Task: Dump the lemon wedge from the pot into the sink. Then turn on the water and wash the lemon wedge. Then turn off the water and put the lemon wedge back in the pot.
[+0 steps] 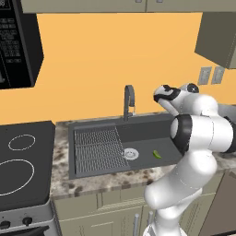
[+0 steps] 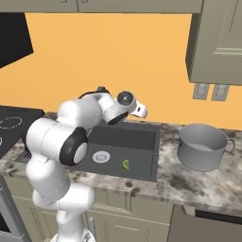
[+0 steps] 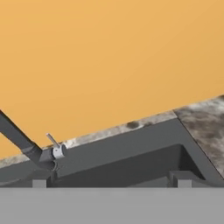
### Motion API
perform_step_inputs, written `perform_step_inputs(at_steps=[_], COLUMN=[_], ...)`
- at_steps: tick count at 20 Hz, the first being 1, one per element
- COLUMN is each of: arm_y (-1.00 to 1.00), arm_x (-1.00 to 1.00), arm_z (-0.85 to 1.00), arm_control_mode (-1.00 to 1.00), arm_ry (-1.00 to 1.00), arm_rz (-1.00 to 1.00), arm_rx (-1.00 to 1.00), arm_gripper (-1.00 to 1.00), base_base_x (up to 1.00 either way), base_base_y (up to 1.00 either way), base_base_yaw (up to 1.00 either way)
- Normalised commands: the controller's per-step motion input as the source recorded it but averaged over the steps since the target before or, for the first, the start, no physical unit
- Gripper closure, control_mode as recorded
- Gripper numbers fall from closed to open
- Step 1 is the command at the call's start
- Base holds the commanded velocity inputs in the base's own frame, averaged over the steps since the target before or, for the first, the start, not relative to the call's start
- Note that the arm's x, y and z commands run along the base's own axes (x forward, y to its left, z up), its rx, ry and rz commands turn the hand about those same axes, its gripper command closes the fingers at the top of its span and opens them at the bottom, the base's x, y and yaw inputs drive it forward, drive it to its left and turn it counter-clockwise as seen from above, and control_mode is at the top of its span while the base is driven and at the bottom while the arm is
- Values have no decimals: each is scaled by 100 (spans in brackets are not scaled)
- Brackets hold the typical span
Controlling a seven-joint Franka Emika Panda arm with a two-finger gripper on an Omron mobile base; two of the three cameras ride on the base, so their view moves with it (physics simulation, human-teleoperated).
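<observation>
Arm [image 1: 203, 133] over the sink [image 1: 147, 133]; fingers [image 3: 111, 181] spread (holding nothing); lemon wedge [image 1: 157, 154] beside drain [image 1: 131, 153].

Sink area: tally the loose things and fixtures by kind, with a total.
Lemon wedge: 1
Pot: 1
Faucet: 1
Drain ring: 1
Wire grid: 1
Total: 5

No text can be read; the microwave [image 1: 14, 41] keypad markings are too blurred.
</observation>
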Motion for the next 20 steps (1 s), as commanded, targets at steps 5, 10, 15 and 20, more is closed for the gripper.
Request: perform_step_inputs(at_steps=[5, 10, 15, 20], arm_y=[17, 27, 29, 29], arm_x=[8, 15, 30, 38], arm_z=[-9, -26, -30, -25], arm_control_mode=[-100, -100, -100, -100], arm_ry=[8, 5, 4, 5], arm_rz=[11, 11, 12, 12], arm_rx=[9, 5, 3, 4], arm_gripper=[-100, -100, -100, -100], base_base_x=[0, 0, 0, 0], base_base_y=[0, 0, 0, 0], base_base_yaw=[0, 0, 0, 0])
